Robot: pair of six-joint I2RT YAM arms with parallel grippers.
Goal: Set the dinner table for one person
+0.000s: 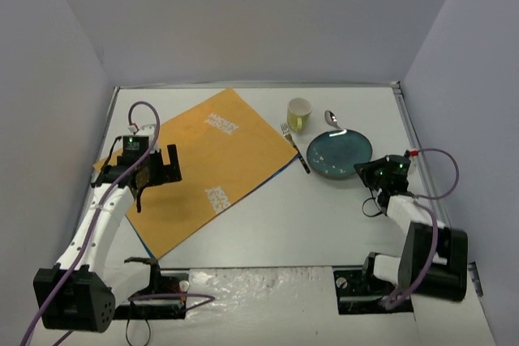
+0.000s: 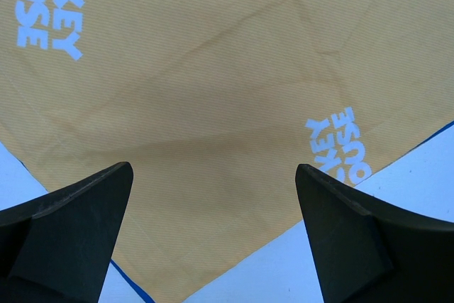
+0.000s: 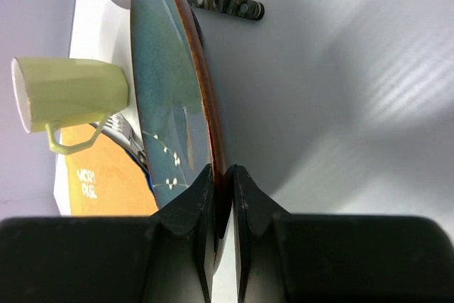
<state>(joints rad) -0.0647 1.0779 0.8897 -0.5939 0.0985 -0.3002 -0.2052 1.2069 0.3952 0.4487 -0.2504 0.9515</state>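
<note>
On the white dinner table (image 1: 324, 216) lies an orange placemat (image 1: 203, 168), turned at an angle at the left. A teal plate (image 1: 339, 154) sits at the right. My right gripper (image 1: 369, 172) is shut on the plate's near right rim; the wrist view shows the fingers pinching the brown edge of the plate (image 3: 167, 83) at the right gripper (image 3: 222, 170). Over the placemat's left part hangs my left gripper (image 1: 154, 169), open; nothing lies between the fingers of the left gripper (image 2: 214, 169) above the placemat (image 2: 213, 69).
A pale yellow cup (image 1: 299, 113) stands behind the plate, with a fork (image 1: 295, 148) at the placemat's right corner and a spoon (image 1: 332, 119) at the plate's far rim. Grey walls close the table on three sides.
</note>
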